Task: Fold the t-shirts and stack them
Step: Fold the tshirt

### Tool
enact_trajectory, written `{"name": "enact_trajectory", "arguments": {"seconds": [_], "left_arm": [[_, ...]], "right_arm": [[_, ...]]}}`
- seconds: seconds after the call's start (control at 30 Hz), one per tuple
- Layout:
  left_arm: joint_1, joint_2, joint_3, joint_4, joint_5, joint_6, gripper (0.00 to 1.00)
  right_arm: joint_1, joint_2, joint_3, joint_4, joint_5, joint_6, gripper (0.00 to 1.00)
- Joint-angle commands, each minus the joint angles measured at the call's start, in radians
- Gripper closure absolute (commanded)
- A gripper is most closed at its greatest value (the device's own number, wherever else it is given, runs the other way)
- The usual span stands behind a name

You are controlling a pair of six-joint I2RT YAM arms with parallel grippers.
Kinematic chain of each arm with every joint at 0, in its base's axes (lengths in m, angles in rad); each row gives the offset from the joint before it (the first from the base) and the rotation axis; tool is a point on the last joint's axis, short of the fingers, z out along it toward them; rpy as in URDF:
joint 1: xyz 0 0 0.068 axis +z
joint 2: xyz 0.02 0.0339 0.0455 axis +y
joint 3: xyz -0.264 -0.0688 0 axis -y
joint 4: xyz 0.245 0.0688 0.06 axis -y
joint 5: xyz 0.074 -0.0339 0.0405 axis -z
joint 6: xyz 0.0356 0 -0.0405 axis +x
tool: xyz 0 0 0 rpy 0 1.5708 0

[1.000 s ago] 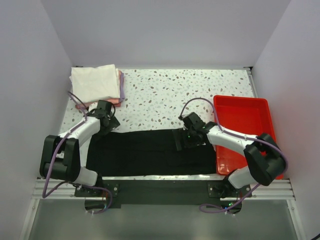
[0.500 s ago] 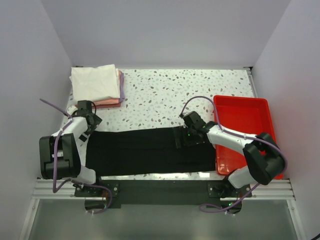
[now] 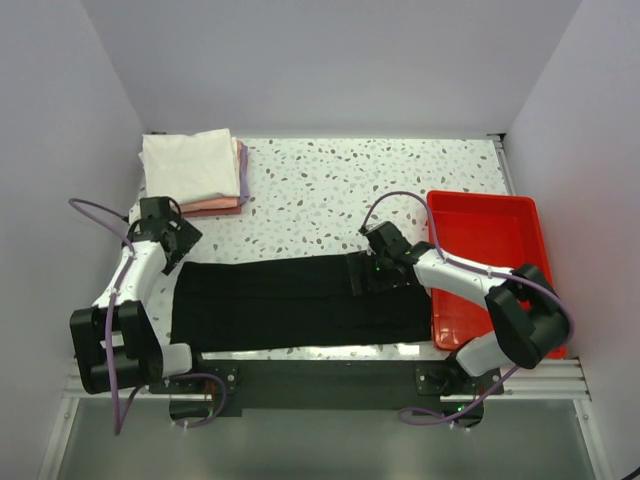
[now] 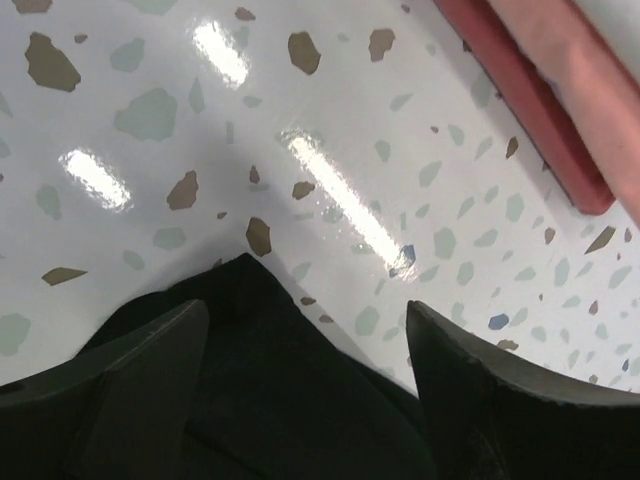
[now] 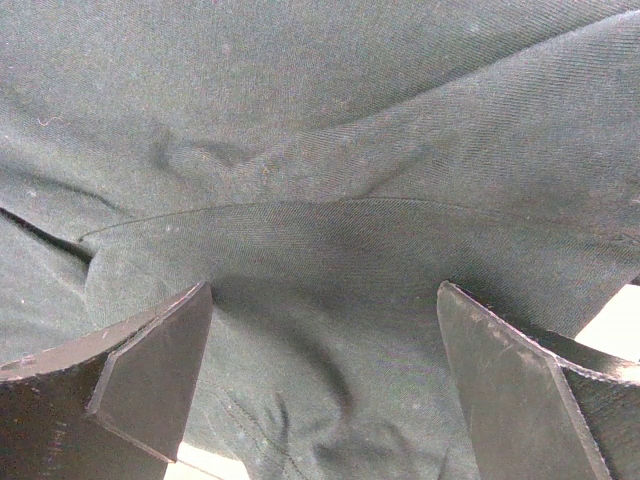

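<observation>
The left claw [image 3: 166, 236] stands wide open and has hold of nothing; in its wrist view the two dark fingers [image 4: 140, 370] are spread far apart with bare speckled worktop [image 3: 330, 190] ahead of them. The far-left corner of the black t-shirt [image 3: 290, 300] lies flat on the worktop directly under this claw, its point reaching forward between the two fingers without being pinched by either. Beyond the claw and a little to its right sits the stack of folded t-shirts: a white t-shirt [image 3: 190, 165] on top, a pink t-shirt [image 3: 218, 205] showing under its near edge and a lavender t-shirt [image 3: 244, 178] showing as a thin strip along its right side. The stack is near the left claw but apart from it, and apart from the black t-shirt too. The right claw [image 3: 376, 268] is also fully open and grips nothing; its fingers [image 5: 150, 370] stand wide, low over the black cloth, which fills the whole of its wrist view and shows a curved seam and a few soft creases between them. From above, this claw sits over the far edge of the black t-shirt toward its right end, and the cloth stretches as a long band from there toward the left claw. To the right of the right claw lies the red tray [image 3: 490, 230], just beside the shirt's right end.
</observation>
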Motion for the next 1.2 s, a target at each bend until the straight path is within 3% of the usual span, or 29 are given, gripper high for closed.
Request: {"name": "enact_trajectory", "arguments": {"seconds": [0.0,0.13,0.23,0.33,0.4,0.43,0.47,0.5,0.63,0.8,0.97,1.17], "left_arm": [[-0.001,-0.011,-0.005,-0.088,0.055,0.071,0.18],[-0.016,0.067,0.072,-0.217,0.064,0.144,0.44],[-0.047,0.116,0.135,-0.303,-0.029,0.247,0.48],[-0.053,0.169,0.167,-0.305,-0.033,0.34,0.51],[-0.056,0.226,0.187,-0.286,-0.057,0.422,0.58],[-0.056,0.245,0.196,-0.288,-0.062,0.416,0.66],[-0.059,0.271,0.204,-0.275,0.028,0.448,0.69],[-0.08,0.282,0.205,-0.269,0.068,0.46,0.7],[-0.148,0.324,0.208,-0.323,-0.094,0.411,0.66],[-0.151,0.343,0.205,-0.326,-0.086,0.404,0.63],[-0.15,0.326,0.213,-0.358,-0.203,0.349,0.85],[-0.088,0.325,0.267,-0.415,-0.335,0.27,0.9]], "right_arm": [[-0.015,0.037,-0.022,-0.057,0.013,-0.017,0.01],[-0.014,0.036,-0.022,-0.066,0.014,-0.029,0.01],[-0.014,0.031,-0.026,-0.064,0.017,-0.032,0.01],[-0.014,0.031,-0.029,-0.058,0.008,-0.034,0.01],[-0.014,0.036,-0.031,-0.052,0.003,-0.034,0.01],[-0.014,0.04,-0.033,-0.05,-0.001,-0.035,0.01],[-0.014,0.043,-0.031,-0.053,0.0,-0.035,0.01],[-0.015,0.043,-0.034,-0.053,0.005,-0.034,0.01],[-0.014,0.033,-0.04,-0.052,0.016,-0.032,0.01],[-0.014,0.046,-0.034,-0.053,0.014,-0.034,0.01],[-0.017,0.052,-0.034,-0.055,0.023,-0.031,0.01],[-0.032,0.101,-0.026,-0.07,0.042,-0.011,0.01]]}}
